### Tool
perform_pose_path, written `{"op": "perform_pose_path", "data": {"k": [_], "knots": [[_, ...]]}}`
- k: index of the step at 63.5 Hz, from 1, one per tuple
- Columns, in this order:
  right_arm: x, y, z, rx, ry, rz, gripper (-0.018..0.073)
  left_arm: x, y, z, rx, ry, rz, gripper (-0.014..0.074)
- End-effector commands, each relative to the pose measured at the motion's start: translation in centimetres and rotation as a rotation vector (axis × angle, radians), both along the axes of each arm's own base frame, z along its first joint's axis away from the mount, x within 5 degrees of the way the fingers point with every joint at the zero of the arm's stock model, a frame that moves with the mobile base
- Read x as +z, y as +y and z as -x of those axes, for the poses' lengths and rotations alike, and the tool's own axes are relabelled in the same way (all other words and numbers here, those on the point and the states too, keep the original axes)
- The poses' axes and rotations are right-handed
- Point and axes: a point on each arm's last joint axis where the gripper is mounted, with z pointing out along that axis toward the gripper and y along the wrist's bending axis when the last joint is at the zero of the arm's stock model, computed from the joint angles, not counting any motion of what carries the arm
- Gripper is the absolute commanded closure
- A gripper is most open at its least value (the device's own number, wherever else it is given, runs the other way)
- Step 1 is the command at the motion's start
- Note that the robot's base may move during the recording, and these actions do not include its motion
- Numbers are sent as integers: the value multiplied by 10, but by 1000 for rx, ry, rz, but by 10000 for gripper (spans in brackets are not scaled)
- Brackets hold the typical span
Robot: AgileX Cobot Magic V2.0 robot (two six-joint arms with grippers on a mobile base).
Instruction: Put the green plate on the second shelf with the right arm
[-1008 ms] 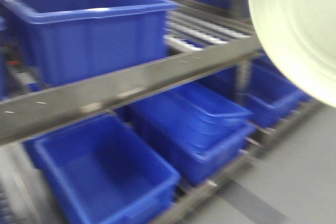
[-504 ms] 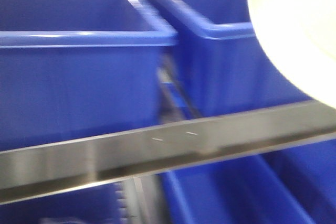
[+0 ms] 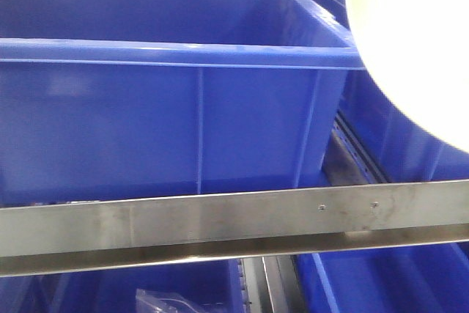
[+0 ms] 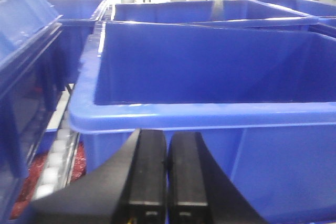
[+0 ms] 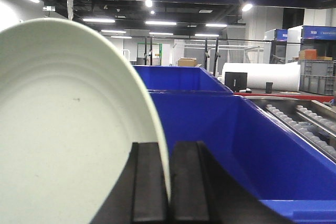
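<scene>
Grip confirmed at my right gripper [image 5: 169,184]: it pinches the rim of the round pale-green matte plate [image 5: 68,129], which stands on edge in the air near a deep blue plastic bin [image 3: 168,108] seated behind a bare steel shelf rail [image 3: 220,221]. I note my left gripper [image 4: 167,177] closed and empty. I judge pickup done; setting the plate on the second shelf remains.

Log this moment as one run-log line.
right gripper: shut on green plate rim | left gripper: shut, empty | ahead: blue bin behind shelf rail | placement: not done
</scene>
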Motion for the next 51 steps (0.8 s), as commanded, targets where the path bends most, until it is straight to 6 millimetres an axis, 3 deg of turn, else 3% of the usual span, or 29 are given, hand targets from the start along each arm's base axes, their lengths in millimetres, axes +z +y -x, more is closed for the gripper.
{"op": "perform_pose_path", "data": {"k": [1,37,51], "knots": [[19,-1,5,-6,-128,-13,506,-5,0,0,0,-60,16,466],[23,-1,7,-8,-178,-15,506,-5,0,0,0,-60,16,466],[47,-4,26,-25,-495,-39,506,-5,0,0,0,-60,16,466]]}}
